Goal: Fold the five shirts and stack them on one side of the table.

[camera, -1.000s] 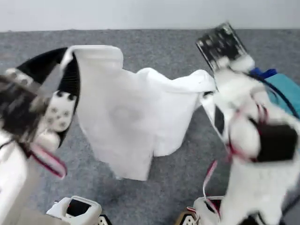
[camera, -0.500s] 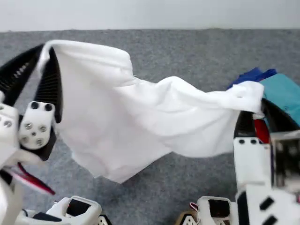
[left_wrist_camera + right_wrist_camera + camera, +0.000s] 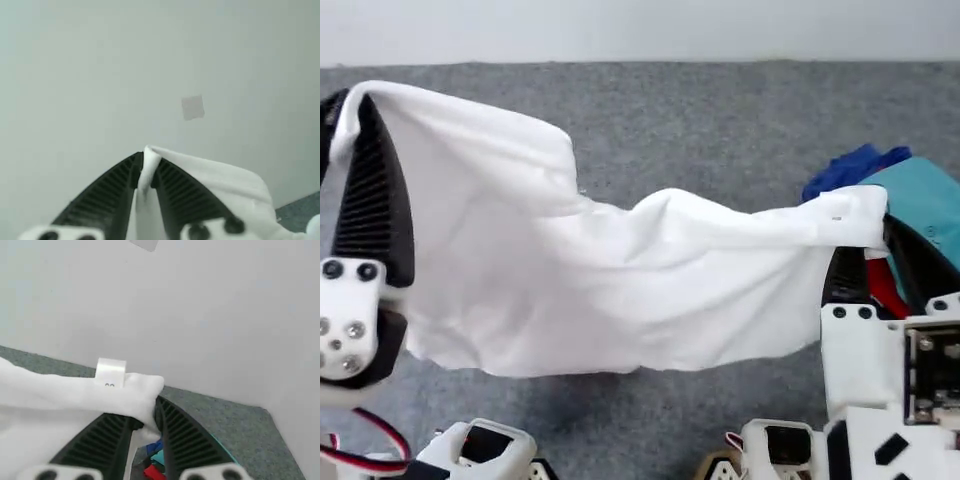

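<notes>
A white shirt hangs stretched in the air above the grey table, held by both arms. My left gripper at the left is shut on one corner of it; in the left wrist view the cloth is pinched between the black fingers. My right gripper at the right is shut on the other corner, where a small label shows on the white shirt. A teal shirt and a dark blue shirt lie at the right edge.
The white bases of both arms stand at the near edge. A pale wall runs behind the table. Bare grey surface lies beyond the hanging shirt, at the far middle.
Both arms have lifted and pulled apart, the left one further left, so the white shirt went from bunched and drooping to spread wide between them.
</notes>
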`<state>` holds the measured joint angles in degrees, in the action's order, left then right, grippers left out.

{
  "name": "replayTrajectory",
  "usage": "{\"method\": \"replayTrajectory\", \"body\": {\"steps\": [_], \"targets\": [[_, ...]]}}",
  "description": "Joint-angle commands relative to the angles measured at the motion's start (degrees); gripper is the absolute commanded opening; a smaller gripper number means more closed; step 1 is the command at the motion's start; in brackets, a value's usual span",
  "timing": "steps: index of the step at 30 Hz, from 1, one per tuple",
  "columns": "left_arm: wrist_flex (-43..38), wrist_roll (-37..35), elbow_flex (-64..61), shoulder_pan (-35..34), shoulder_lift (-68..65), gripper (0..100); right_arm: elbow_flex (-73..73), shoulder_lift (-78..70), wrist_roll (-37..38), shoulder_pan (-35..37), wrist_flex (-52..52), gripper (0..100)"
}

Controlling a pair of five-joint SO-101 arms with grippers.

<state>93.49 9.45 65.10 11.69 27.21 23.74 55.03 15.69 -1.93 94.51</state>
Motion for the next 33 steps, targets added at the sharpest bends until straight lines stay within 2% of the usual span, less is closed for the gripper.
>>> {"method": "replayTrajectory", "body": {"steps": [1, 11, 18, 28, 33], "targets": [[-3.1, 0.0, 0.5, -0.4, -0.3, 1, 1.0, -0.3, -0.7, -0.5, -1.1, 0.8], [-4.1, 2.8, -1.6, -0.5, -9.1, 1, -4.2, -6.3, -0.4, -0.4, -2.7, 0.8], [-8.1, 6.8, -1.6, -0.6, -18.5, 1, -4.3, -16.8, -0.4, -0.3, -9.5, 0.8], [-17.6, 6.9, -1.6, -6.7, -33.0, 1, -4.3, -38.1, -0.8, -0.3, -26.2, 0.8], [-23.3, 10.4, -0.1, -8.9, -42.8, 1, -4.3, -50.3, -0.8, -0.3, -37.5, 0.8]]}}
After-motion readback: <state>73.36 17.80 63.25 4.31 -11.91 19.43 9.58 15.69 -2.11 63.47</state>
